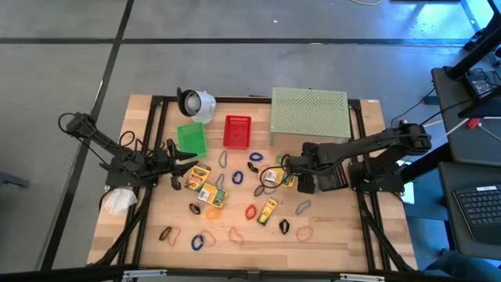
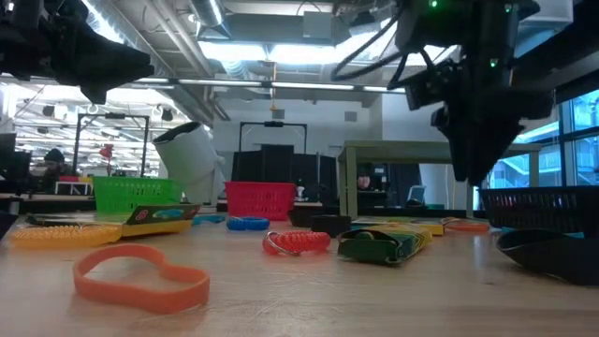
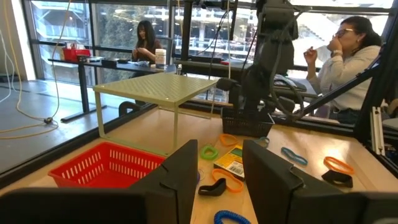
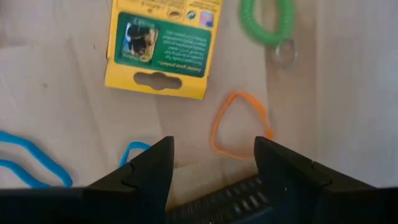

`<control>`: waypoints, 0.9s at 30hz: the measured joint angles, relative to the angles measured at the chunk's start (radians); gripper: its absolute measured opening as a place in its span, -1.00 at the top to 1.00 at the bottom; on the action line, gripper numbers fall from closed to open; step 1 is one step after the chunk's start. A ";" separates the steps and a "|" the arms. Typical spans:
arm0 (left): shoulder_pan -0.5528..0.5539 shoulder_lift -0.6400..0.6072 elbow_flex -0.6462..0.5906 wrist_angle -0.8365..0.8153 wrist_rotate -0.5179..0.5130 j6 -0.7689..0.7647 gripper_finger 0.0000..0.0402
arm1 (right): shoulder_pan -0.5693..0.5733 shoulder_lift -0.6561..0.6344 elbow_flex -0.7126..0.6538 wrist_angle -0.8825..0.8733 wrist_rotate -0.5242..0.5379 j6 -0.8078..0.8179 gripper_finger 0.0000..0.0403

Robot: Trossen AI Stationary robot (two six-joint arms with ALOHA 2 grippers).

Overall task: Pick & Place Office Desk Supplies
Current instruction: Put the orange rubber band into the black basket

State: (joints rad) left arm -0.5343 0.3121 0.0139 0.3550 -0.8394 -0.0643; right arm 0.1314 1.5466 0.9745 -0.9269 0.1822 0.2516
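Note:
Yellow-and-green crayon boxes (image 1: 200, 174) (image 1: 268, 210) and thin rubber-band loops in blue (image 1: 202, 241), red (image 1: 250, 211), orange (image 1: 304, 233) and black (image 1: 284, 226) lie scattered flat on the wooden table. My right gripper (image 4: 214, 162) points down, open, above an orange loop (image 4: 239, 127). A crayon box (image 4: 163, 46) and a green coil (image 4: 267, 18) lie just past that loop. In the high view the right gripper (image 1: 283, 166) hangs over the table's middle. My left gripper (image 3: 221, 180) waits open and level at the table's left (image 1: 184, 160), with nothing between its fingers.
A green basket (image 1: 191, 139), a red basket (image 1: 237, 131) and a pale green perforated shelf (image 1: 310, 115) stand along the far side, with a white round object (image 1: 196, 103) at far left. A black basket (image 3: 249, 124) sits under the right arm. People sit beyond the table.

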 joint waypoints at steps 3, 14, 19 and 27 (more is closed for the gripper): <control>0.000 0.000 0.000 0.000 0.000 0.000 0.40 | -0.004 0.023 0.000 0.002 -0.020 -0.023 -0.11; 0.000 0.000 0.000 -0.002 0.003 0.000 0.40 | -0.073 0.084 -0.038 0.060 -0.103 -0.081 -0.03; 0.000 0.000 0.000 -0.010 0.003 0.000 0.40 | -0.107 0.084 -0.050 0.075 -0.104 -0.120 -0.02; 0.000 0.000 0.000 -0.014 0.003 0.000 0.40 | -0.169 0.084 -0.050 0.119 -0.170 -0.163 -0.02</control>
State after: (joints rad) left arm -0.5346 0.3119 0.0139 0.3414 -0.8360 -0.0647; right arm -0.0373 1.6302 0.9249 -0.8077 0.0119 0.0887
